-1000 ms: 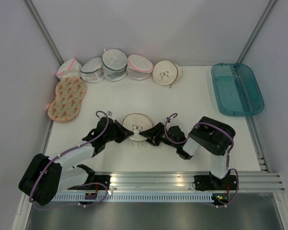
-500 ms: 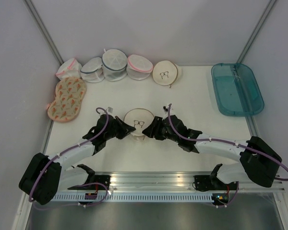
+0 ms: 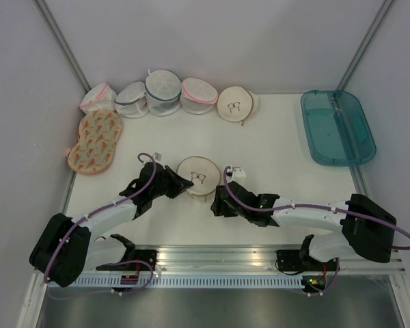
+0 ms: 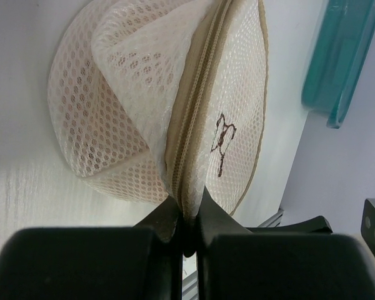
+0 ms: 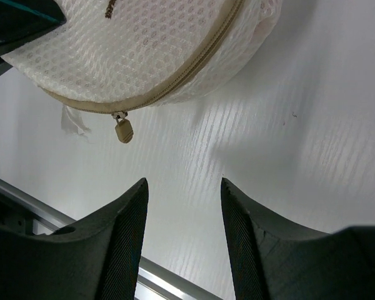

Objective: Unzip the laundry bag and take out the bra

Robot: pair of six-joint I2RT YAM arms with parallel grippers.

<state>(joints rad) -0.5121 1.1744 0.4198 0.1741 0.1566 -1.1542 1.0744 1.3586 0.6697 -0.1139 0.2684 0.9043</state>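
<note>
1. My right gripper [image 5: 182, 184] hangs low over the white table [image 3: 280, 164], just short of the near side of the laundry bag [image 3: 198, 174]. Its jaws stand parted and hold nothing.
2. My left gripper [image 4: 186, 215] is clamped tight on the bag's tan zip rim [image 4: 194, 119] at the bag's left side. The rim is pinched flat between the fingers.
3. The laundry bag sits mid-table between the two grippers, propped on edge and leaning on the left gripper, its black bra outline [image 4: 222, 137] facing up.
4. The zip pull [image 5: 123, 130] dangles from the rim at the bag's near edge, apart from my right fingers. The zip looks closed along the stretch in view. What lies inside cannot be told through the mesh.
5. A flat orange-patterned bag [image 3: 96, 140] lies at the left edge, further back.
6. A teal tray [image 3: 337, 126] sits at the far right.
7. Along the back edge stand four white mesh bags [image 3: 164, 92] and a second cream bag [image 3: 236, 104].
</note>
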